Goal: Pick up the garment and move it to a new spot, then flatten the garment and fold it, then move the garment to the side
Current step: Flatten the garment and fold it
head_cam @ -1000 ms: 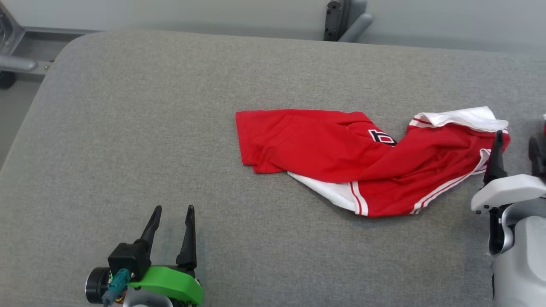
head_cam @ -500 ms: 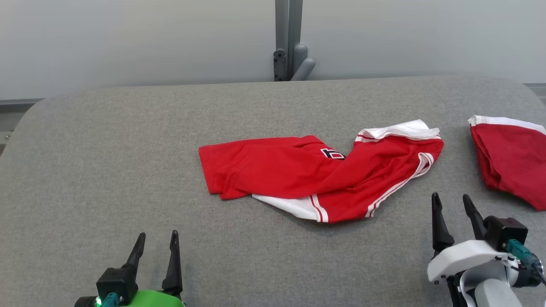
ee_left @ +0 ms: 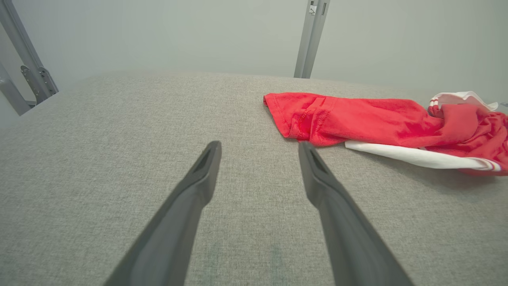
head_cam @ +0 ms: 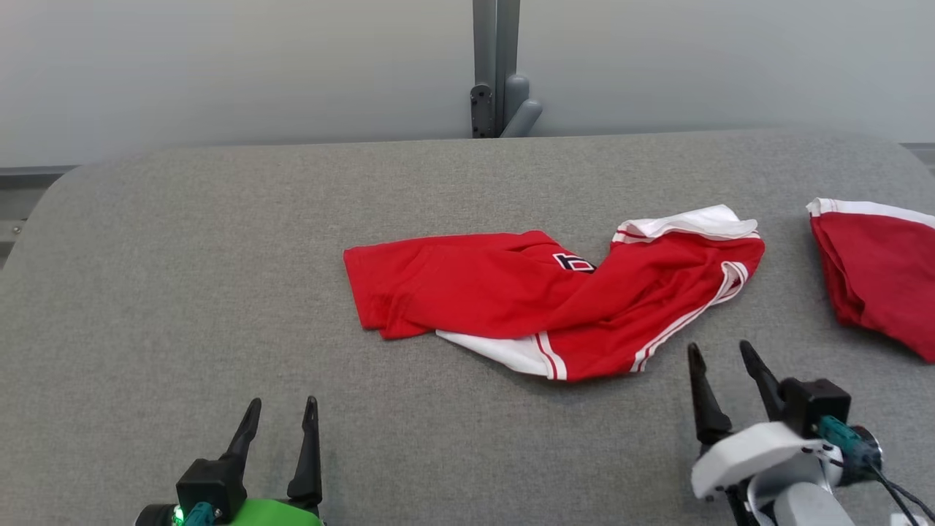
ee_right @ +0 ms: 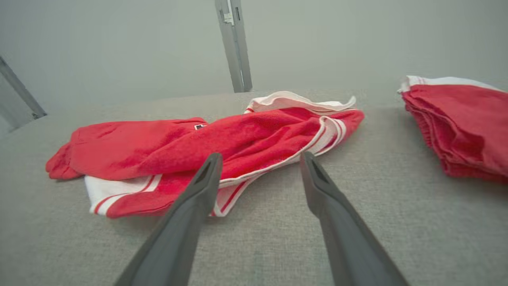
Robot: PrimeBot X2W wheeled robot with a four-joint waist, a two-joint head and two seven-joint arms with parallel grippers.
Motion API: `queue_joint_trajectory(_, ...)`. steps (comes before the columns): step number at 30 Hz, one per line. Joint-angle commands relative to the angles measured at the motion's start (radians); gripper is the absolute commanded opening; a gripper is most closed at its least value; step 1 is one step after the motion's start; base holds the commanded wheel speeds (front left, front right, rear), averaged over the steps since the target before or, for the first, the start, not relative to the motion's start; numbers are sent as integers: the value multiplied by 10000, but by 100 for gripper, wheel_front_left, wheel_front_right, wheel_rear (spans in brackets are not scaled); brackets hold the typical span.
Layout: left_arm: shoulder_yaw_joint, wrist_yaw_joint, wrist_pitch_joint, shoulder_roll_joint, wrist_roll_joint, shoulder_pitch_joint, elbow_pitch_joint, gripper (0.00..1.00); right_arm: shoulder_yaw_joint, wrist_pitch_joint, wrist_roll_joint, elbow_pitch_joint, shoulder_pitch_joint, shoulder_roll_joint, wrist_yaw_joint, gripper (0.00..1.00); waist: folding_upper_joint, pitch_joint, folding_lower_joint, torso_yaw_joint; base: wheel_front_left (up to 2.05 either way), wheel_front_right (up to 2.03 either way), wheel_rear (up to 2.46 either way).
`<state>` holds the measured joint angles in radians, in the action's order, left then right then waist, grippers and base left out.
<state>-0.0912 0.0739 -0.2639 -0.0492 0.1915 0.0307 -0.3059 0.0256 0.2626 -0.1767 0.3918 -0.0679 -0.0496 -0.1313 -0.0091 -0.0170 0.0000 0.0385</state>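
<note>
Garment [head_cam: 511, 292] on table [head_cam: 219, 256]; pile [head_cam: 876, 270] — right

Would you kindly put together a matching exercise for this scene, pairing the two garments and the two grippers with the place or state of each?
Things:
1. crumpled garment
2. second red garment
3. left gripper
4. right gripper

Descriptions:
A. open, just short of a white-striped hem
B. rumpled in the middle of the table, red with white panels
C. open, over bare grey surface, well clear of any cloth
D. lying at the far right, apart from the other cloth

Pairs: 1-B, 2-D, 3-C, 4-A.
</note>
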Motion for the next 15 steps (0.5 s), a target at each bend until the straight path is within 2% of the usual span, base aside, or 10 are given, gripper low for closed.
queue_joint_trajectory(1,-61,51,-5,-28,2,-208,29,100,-386,27,167,-106,-431,-21,11,100,91,-256,0,263,0,0,0)
queue_joint_trajectory(4,-257,62,-5,-28,86,-368,12,100,-1368,27,432,55,-1116,-28,11,100,91,-513,0,582,0,0,0)
queue_joint_trajectory(11,-776,12,-5,-28,401,-692,-98,100,-4178,-357,511,1340,-3413,-516,11,100,91,-1083,0,1519,0,0,0)
queue_joint_trajectory(15,-1037,-43,-5,-29,620,-819,-132,100,-5006,-683,441,2388,-4445,-854,15,100,91,-1348,0,2068,0,0,0)
